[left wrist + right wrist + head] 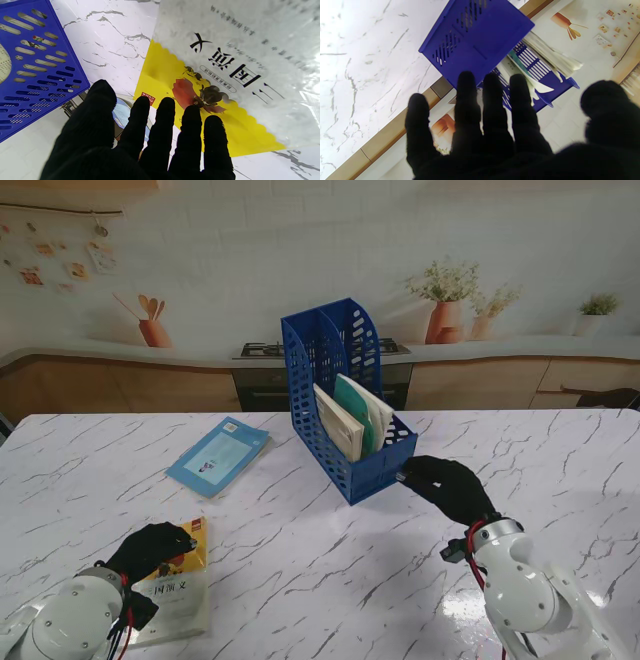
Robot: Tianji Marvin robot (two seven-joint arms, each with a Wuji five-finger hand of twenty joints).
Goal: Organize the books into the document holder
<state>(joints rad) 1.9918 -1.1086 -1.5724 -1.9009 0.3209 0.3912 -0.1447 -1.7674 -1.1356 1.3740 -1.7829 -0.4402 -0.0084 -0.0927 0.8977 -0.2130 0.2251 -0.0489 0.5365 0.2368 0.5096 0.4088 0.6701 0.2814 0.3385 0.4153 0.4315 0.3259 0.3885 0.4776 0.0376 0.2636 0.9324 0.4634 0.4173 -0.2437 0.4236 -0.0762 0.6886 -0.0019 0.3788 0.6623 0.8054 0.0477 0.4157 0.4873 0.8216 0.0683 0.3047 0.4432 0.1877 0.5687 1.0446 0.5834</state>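
Observation:
The blue document holder [352, 476] stands mid-table with two books [350, 420] leaning inside it; the right wrist view shows the holder [475, 45] and the books' page edges [550, 57]. A light blue book [218, 456] lies flat to the holder's left. A yellow-and-white book [178, 598] lies near me on the left, large in the left wrist view [225, 75]. My left hand [150, 550] is open, its fingers [165, 112] spread over that book's yellow end. My right hand [445, 485] is open, fingertips [467, 85] at the holder's near right corner.
The white marble table [330, 580] stretches across the stand view. Behind its far edge run a kitchen counter, a stove [262, 350] and potted plants [445, 305]. The holder's slotted side wall [37, 75] fills one edge of the left wrist view.

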